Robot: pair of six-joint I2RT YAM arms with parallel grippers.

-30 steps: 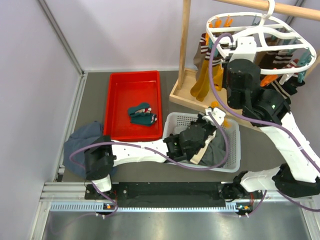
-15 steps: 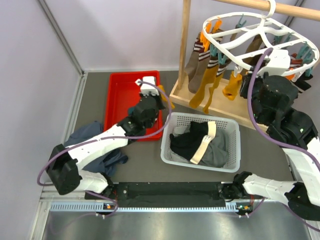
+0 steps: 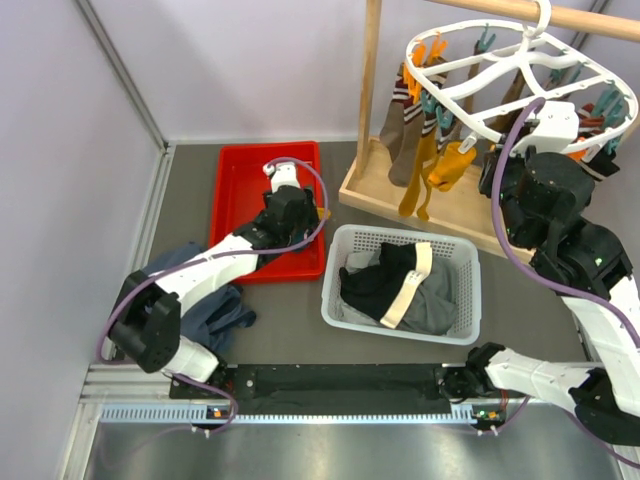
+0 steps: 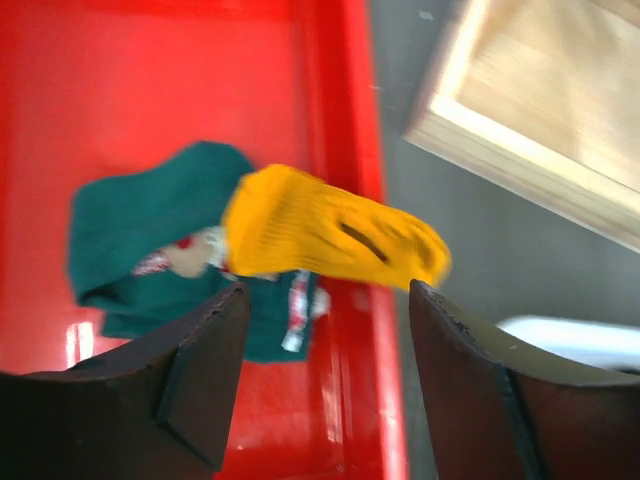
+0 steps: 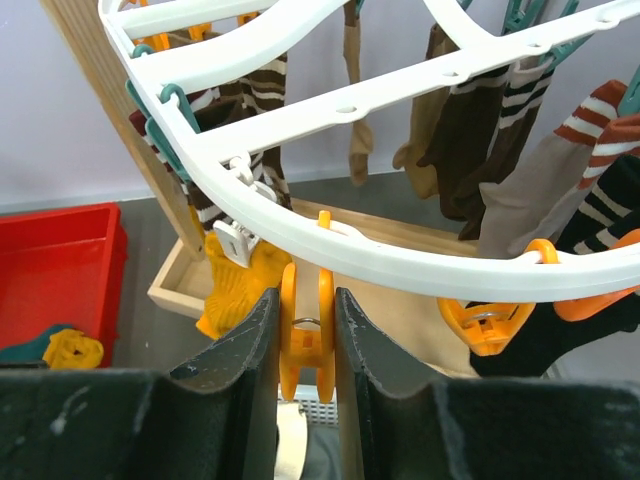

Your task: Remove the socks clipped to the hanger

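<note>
My left gripper (image 4: 328, 305) stood open over a loose mustard-yellow knit sock (image 4: 330, 235) and red plastic tray (image 4: 120, 90); my right gripper (image 5: 307, 300) pinched the white oval plastic hanger's (image 5: 400, 95) orange plastic clip (image 5: 305, 345).

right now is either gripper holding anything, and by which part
The right gripper pinches an orange clip on the hanger rim by its two sides. The left gripper is open, holding nothing.
</note>
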